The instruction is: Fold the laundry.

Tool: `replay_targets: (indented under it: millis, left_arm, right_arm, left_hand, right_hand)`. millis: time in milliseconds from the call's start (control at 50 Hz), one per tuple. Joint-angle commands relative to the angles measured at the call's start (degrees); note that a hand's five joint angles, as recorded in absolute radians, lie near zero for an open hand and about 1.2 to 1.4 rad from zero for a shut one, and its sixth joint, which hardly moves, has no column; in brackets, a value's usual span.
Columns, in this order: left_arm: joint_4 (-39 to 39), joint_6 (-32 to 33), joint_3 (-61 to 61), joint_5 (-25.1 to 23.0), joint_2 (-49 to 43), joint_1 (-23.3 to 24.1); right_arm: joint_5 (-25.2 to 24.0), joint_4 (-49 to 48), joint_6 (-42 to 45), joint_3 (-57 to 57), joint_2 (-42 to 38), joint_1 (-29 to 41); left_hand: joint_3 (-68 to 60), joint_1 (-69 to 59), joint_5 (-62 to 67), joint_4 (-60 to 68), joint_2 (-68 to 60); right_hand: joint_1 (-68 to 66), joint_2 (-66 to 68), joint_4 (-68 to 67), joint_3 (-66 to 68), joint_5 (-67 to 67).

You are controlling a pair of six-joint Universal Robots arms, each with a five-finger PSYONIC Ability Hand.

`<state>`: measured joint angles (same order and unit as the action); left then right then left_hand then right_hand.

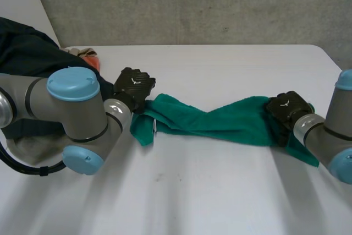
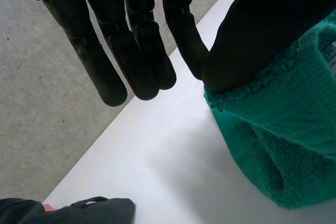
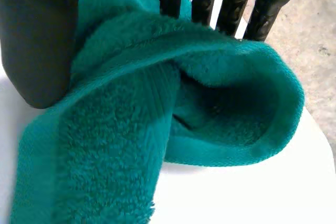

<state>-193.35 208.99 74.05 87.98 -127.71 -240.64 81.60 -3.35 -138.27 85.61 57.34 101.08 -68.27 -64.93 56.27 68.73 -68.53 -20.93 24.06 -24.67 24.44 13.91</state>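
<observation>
White table before you — a green towel [image 1: 219, 120] stretched between both hands. Your left hand [image 1: 135, 85] pinches one end between thumb and forefinger; your right hand [image 1: 286, 109] is open over the other.

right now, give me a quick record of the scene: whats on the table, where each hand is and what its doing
surface: white table
item: green towel, bunched lengthwise, stretched between the two hands
left hand: at the towel's left end, cloth pinched between thumb and forefinger
right hand: at the towel's right end, open over the cloth
other: dark clothes heaped at the table's back left
fold: not yet done, towel rumpled
</observation>
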Motion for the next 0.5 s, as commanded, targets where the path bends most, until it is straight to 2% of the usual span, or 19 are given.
replay_targets:
  millis: [20, 100, 180, 280, 400, 460, 500]
  left_arm:
    - [0.26, 0.19, 0.39, 0.08, 0.09, 0.00]
    - [3.24, 0.01, 0.74, 0.00, 2.28, 0.61]
    - [8.42, -0.08, 1.62, 0.26, 10.18, 0.53]
    - [11.24, -0.34, 1.53, 0.44, 22.47, 0.26]
    - [13.88, -1.74, 2.06, 0.70, 31.99, 0.00]
    - [15.90, -1.92, 2.93, 0.70, 35.07, -0.44]
    - [16.52, -1.92, 3.64, 0.61, 35.77, -0.61]
  right_arm:
    - [3.56, -5.26, 5.47, -2.20, -2.59, -0.35]
    - [5.15, -5.09, 5.12, -1.50, 2.15, -0.36]
    - [5.33, -2.54, 4.68, -1.15, 11.63, -0.44]
    - [3.92, 10.27, 4.24, -6.49, 22.98, -0.53]
    - [1.99, 24.16, 1.26, -15.81, 25.80, -2.46]
    - [-1.52, 31.11, -1.91, -19.34, 25.89, -5.36]
    - [-5.81, 35.06, -3.92, -20.48, 25.81, -7.02]
  left_hand:
    - [-11.73, -15.07, 13.73, 11.27, -11.47]
    - [-11.73, -15.07, 13.73, 11.27, -11.47]
    - [-11.73, -15.07, 13.73, 11.27, -11.47]
    - [-11.73, -15.07, 13.73, 11.27, -11.47]
    - [-11.73, -15.07, 13.73, 11.27, -11.47]
    - [-11.73, -15.07, 13.73, 11.27, -11.47]
    - [-11.73, -15.07, 13.73, 11.27, -11.47]
  right_hand:
    - [-59.07, 55.94, -55.33, 55.56, 56.09]
    - [-59.07, 55.94, -55.33, 55.56, 56.09]
    - [-59.07, 55.94, -55.33, 55.56, 56.09]
    - [-59.07, 55.94, -55.33, 55.56, 56.09]
    - [-59.07, 55.94, -55.33, 55.56, 56.09]
    - [-59.07, 55.94, -55.33, 55.56, 56.09]
    - [-59.07, 55.94, -55.33, 55.56, 56.09]
